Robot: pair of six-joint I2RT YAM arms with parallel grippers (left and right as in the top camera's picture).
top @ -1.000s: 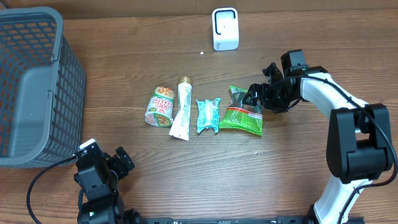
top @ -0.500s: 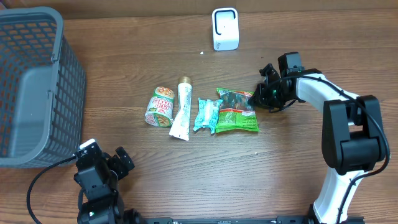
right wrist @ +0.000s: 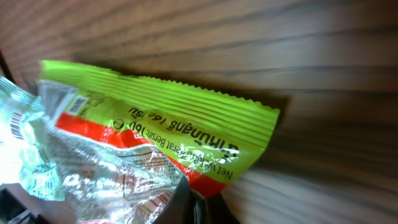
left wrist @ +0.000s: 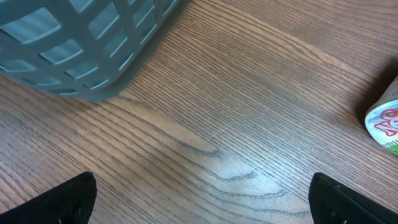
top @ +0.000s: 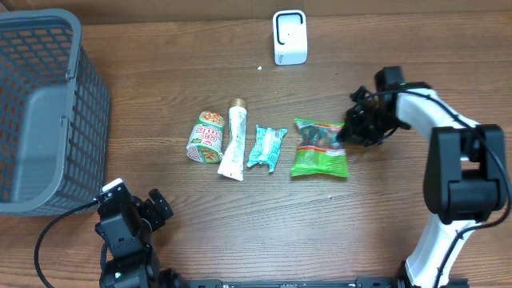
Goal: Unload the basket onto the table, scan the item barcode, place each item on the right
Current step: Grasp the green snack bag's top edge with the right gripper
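**Right gripper pinches the green snack bag**

Overhead: the green snack bag [top: 319,149] lies on the wooden surface [top: 240,232], at the right end of a row with a teal packet [top: 266,147], a white tube [top: 233,142] and a noodle cup [top: 206,137]; the right gripper [top: 350,133] touches its right edge; the white scanner [top: 290,37] stands well apart; the left gripper [top: 138,202] is spread near the grey basket [top: 76,96].

Left wrist: both fingertips stand wide apart over bare wood.

Right wrist: the closed fingers pinch the bag's crinkled edge.
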